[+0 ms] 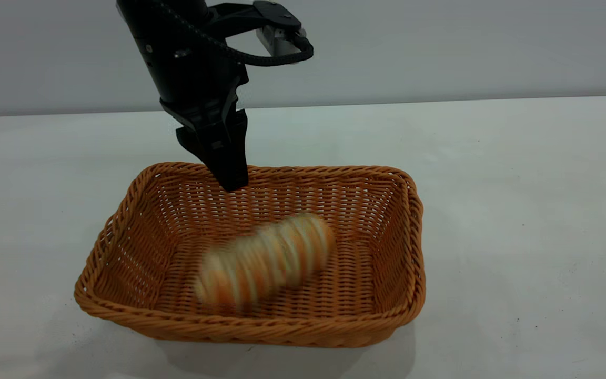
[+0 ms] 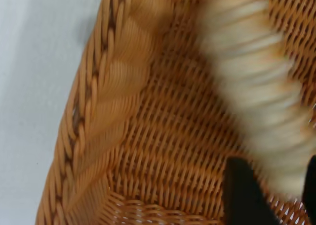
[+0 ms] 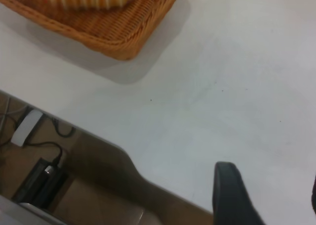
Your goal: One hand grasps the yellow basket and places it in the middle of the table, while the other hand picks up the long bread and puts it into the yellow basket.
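Orange-tan wicker fills the near middle of the exterior view: the yellow basket [image 1: 124,226] sits flat on the white table [image 1: 518,210], its long side facing the camera and its braided rim unbroken all the way round. Inside it, on the woven floor, lies the long bread [image 1: 266,258], set at a slant with one end toward the near left corner and the other toward the far right; its golden and cream stripes are smeared, so it is likely in motion, though the blur makes that hard to say for sure. Nothing grips it.

Above the basket's far rim, left of centre, hangs the left gripper [image 1: 224,168], pointing down, its tips level with the rim and clear of the bread. From the exterior its fingers read as one dark wedge. In the left wrist view two black fingers [image 2: 242,195] stand spread apart with the bread's pale end showing in the gap between them, so the claw is parted and holds nothing.

The right gripper [image 3: 269,195] does not appear in the exterior view. Its own camera shows it over bare table near the table edge, well apart from a basket corner [image 3: 118,39]; one dark finger [image 3: 229,195] and a sliver of the other sit apart, empty.

Beyond the table rises a plain grey wall [image 1: 466,47].
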You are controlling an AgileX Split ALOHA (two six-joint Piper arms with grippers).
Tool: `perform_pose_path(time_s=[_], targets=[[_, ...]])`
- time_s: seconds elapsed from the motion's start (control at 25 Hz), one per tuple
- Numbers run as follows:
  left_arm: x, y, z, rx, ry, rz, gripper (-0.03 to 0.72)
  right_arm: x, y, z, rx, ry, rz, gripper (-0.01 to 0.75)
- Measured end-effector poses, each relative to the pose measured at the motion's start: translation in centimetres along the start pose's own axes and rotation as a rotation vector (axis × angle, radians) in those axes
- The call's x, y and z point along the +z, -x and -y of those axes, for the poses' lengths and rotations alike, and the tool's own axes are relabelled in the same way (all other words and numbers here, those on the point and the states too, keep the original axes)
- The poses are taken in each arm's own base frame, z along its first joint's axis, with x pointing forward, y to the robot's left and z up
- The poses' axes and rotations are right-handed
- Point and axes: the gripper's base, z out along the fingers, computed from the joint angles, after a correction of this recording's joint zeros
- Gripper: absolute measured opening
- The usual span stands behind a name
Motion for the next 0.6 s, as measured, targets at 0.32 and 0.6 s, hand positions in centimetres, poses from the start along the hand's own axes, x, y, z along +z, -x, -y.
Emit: perform_pose_path(time_s=[0.32,0.6], targets=[[-3.5,0.3,0.1,-0.065,0.11,0.065,0.433,0.0,0.0,0.0,0.0,0.0,0.0,0.369],[-15.9,-0.4,3.4,-0.134,0.357,0.344,0.406,0.0,0.0,0.0,0.0,0.0,0.0,0.368]])
